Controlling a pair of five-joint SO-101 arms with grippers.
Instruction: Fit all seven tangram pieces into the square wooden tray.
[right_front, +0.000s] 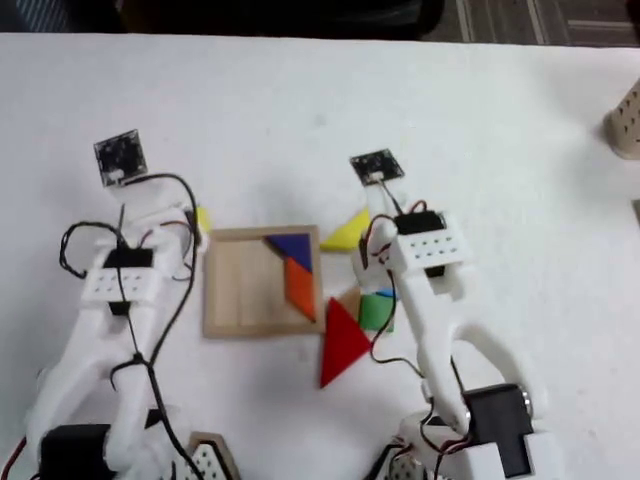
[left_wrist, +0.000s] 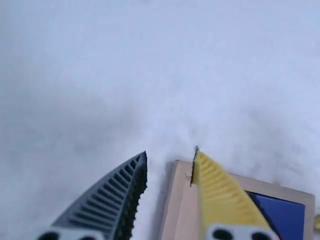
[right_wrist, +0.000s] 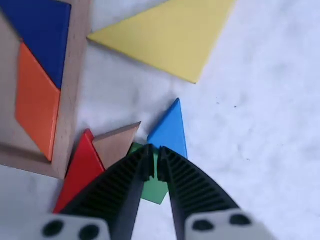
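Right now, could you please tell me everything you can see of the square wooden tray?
The square wooden tray is pale, unpainted wood with a raised rim, lying flat on the white table between the arms. A blue triangle and an orange parallelogram sit inside along one side; the rest is bare. The open left gripper straddles one corner. A red triangle lies outside by another corner.

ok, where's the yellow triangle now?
High view: the yellow triangle lies on the table off the far right corner of the tray, next to the right gripper.

Bright, even light, perhaps overhead.
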